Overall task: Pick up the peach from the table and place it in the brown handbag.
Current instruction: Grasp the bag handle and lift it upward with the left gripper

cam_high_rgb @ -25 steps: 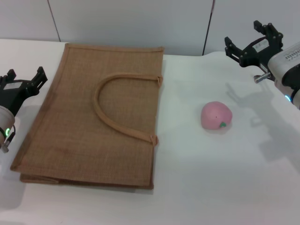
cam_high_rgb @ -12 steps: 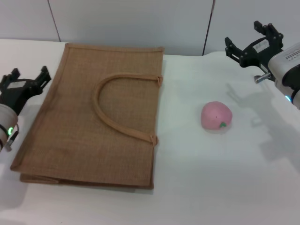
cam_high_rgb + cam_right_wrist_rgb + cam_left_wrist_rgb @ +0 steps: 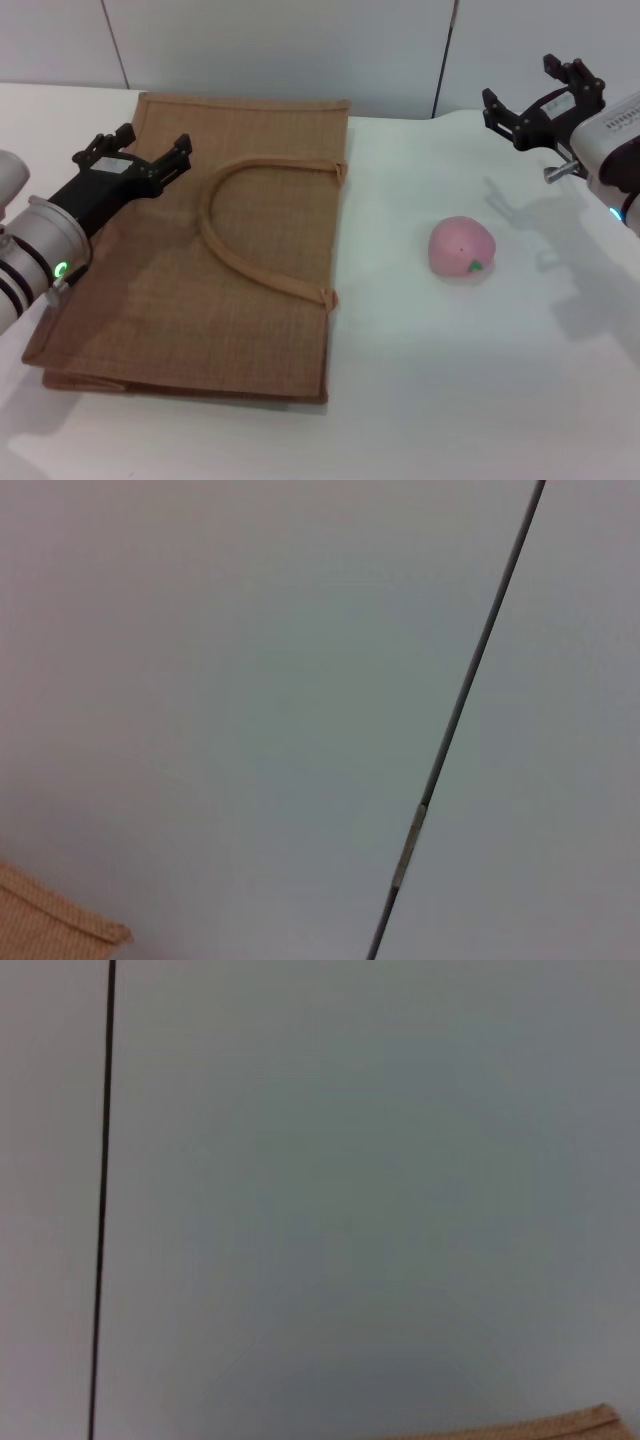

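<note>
Left gripper (image 3: 135,148) hangs over the left, far part of the brown handbag (image 3: 190,300), fingers (image 3: 176,152) spread apart, nothing between them. Arm enters from the left edge of the head view.

Brown handbag: one, lying flat on the counter (image 3: 450,380), left half of the scene. One arched handle (image 3: 225,250) visible on its upper face, curving from the right-hand edging toward the bag's middle. A second handle cannot be made out. A strip of the bag's woven edge shows at the rim of both wrist views (image 3: 530,1430) (image 3: 50,915); otherwise those show only pale wall.

Peach (image 3: 462,249): one, resting on the bare counter to the right of the handbag, apart from it, not touching. Green leaf mark faces the near side.

Peach relative to fingers: well apart from the left gripper, with most of the bag's width between them. Nearer the right gripper (image 3: 545,95), which is held above the far right of the counter, beyond and to the right of the peach, no contact. Right fingers (image 3: 497,105) stand apart, empty.

Count: handbag 1, peach 1, grippers 2.
</note>
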Robot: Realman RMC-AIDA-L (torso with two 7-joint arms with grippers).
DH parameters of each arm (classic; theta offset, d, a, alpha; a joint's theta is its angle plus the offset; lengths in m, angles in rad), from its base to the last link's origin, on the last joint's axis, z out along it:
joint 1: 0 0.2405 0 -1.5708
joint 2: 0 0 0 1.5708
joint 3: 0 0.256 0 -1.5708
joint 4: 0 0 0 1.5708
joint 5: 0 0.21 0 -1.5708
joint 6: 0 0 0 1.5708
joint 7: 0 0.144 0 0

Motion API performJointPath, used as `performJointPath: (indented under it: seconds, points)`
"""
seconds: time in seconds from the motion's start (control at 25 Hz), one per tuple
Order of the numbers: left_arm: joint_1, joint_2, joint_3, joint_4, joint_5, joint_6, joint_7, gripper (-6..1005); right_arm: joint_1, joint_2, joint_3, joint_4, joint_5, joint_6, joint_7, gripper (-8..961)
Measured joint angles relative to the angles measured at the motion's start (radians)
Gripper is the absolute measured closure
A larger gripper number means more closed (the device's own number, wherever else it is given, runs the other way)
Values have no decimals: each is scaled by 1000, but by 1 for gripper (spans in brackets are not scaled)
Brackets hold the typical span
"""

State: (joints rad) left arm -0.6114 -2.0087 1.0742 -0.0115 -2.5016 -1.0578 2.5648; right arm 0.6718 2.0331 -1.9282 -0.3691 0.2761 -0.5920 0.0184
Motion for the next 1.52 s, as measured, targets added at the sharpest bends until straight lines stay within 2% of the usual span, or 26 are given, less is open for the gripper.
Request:
performJointPath:
  seconds: [0.16,0.28,0.4,0.52,0.68,0.72,0.76,1.0,1.04,1.16,1.32,1.52]
  points:
    - [20,24,1,31,79,6,-62,128,-7,1,-3,-8,0,3,0,87]
    - [22,64,1,42,177,-2,-162,128,-9,1,-5,-9,0,32,0,87]
    - [28,95,1,82,283,-5,-269,129,-3,0,-5,-11,0,80,0,87]
    - [54,109,1,160,389,4,-361,162,-3,0,-6,-33,-1,98,0,87]
    - [84,111,-8,277,533,23,-464,250,-12,0,-19,-63,-2,100,0,87]
    - [88,111,-10,333,620,47,-534,290,-13,0,-22,-63,-2,100,0,87]
    - [88,111,-10,333,620,47,-534,290,-13,0,-22,-63,-2,100,0,87]
    - [77,103,-15,510,939,100,-789,291,-12,-1,-26,-62,-2,102,0,87]
    - [77,103,-15,510,939,100,-789,291,-12,-1,-26,-62,-1,102,0,87]
    - [53,94,-16,593,1141,124,-941,292,-12,-1,-28,-63,-1,102,0,87]
    - [32,93,-17,609,1212,127,-992,292,-12,1,-29,-63,-1,103,0,86]
    - [9,93,-19,605,1238,128,-1010,293,-11,2,-31,-64,-1,103,0,86]
